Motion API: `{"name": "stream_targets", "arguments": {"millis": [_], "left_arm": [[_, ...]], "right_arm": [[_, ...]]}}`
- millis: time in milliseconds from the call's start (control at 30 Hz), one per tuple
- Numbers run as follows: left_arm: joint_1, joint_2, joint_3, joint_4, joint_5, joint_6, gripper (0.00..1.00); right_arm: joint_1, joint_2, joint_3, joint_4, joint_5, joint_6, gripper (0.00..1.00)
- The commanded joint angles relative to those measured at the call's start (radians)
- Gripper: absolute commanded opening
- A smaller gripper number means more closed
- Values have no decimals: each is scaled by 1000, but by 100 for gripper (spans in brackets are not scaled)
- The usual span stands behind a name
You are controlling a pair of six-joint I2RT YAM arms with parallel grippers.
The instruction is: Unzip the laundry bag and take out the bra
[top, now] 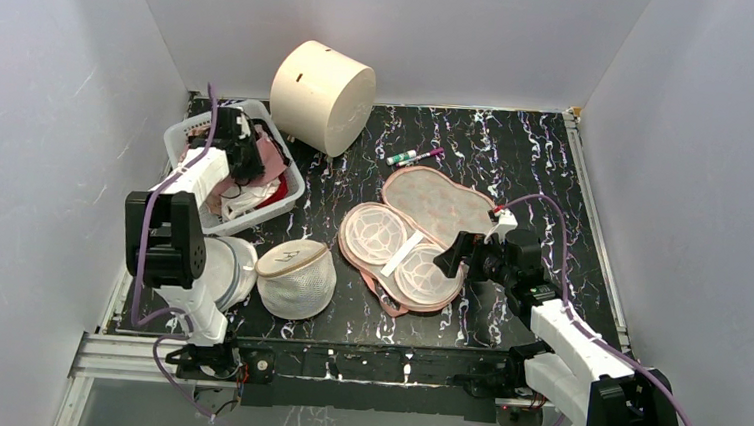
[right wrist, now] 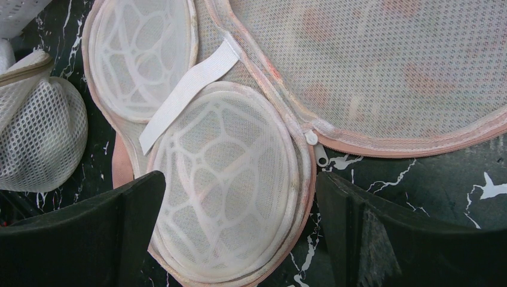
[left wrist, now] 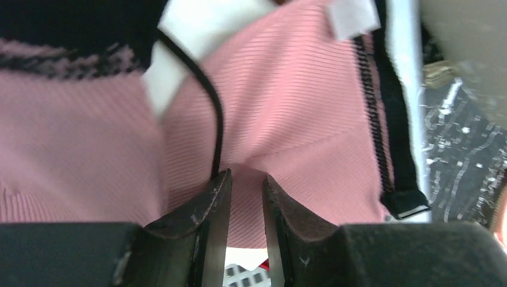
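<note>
Laundry bag (top: 434, 205) lying unzipped, splayed mid-surface (top: 518, 153), holding only its mesh cup forms (right wrist: 227, 191); right fingers (right wrist: 119, 227) hovering wide over its near end. White basket (top: 179, 151) at far left carrying mixed garments, with the bra (left wrist: 299, 119) hanging over it and left fingers (left wrist: 209, 203) narrowed, seemingly pinching its ribbed cloth. Bra looking light, limp, straps snag-prone; cup cloth seeming the safest hold.

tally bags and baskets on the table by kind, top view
peach laundry bag, lying open: 1
white mesh dome bags: 2
white basket: 1
Total: 4
</note>
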Motion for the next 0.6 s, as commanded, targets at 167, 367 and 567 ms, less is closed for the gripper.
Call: {"name": "stream_targets", "arguments": {"millis": [167,367,567], "left_arm": [[62,-130,-123,34,-10,19,28],[62,-171,-52,-16,50,-9,37],[62,-295,-67,8,186,-86,62]], "right_arm": [[1,21,37,64,-13,0,98],[2,33,93,22,-25,1,98],[1,-1,130,-66,-30,20,98]]}}
